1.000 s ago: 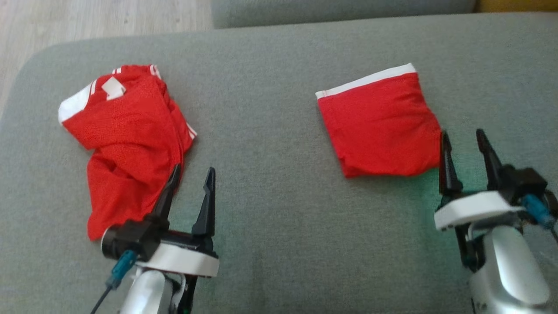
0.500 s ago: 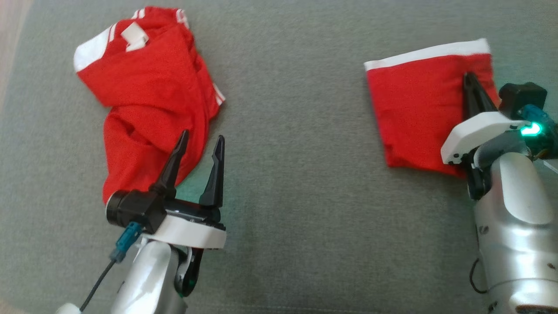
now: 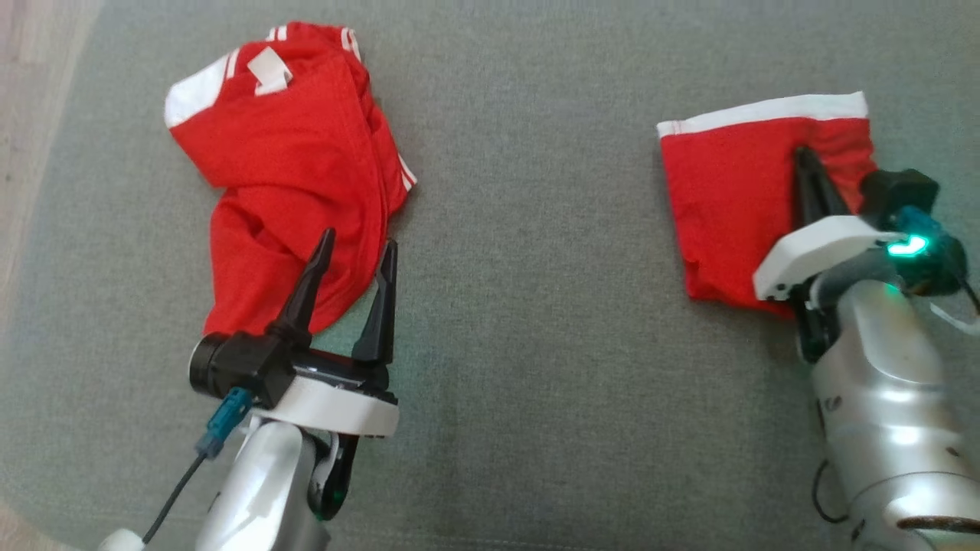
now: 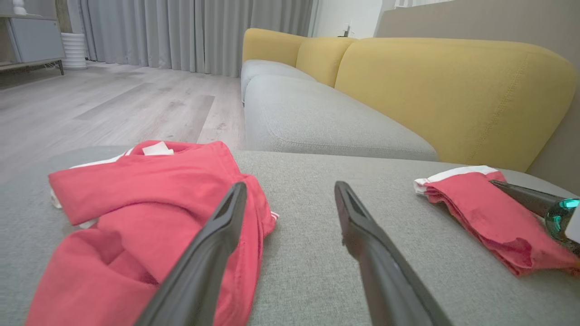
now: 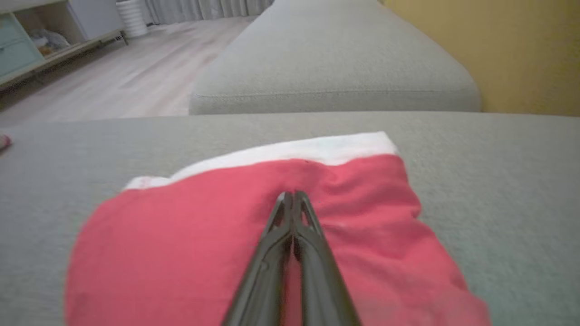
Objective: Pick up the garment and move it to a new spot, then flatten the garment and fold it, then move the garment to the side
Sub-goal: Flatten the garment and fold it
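Folded red cloth garment with white waistband [image 3: 727, 207] lies on grey fabric cushion [image 3: 536, 268] right under right gripper [image 3: 805, 164], fingers pressed together pointing toward the band, pinch unclear; spread left gripper [image 3: 359, 243] sits well apart by crumpled red garment [image 3: 291, 168].

Folded garment [image 3: 727, 207] partly behind the right arm [image 3: 880, 383]; crumpled garment [image 4: 136, 217] partly past the left wrist view's edge

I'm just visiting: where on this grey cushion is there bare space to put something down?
The widest bare stretch of the grey cushion lies between the crumpled red garment and the folded red garment. Crowded: the left gripper at the crumpled one's edge, the right gripper over the folded one.
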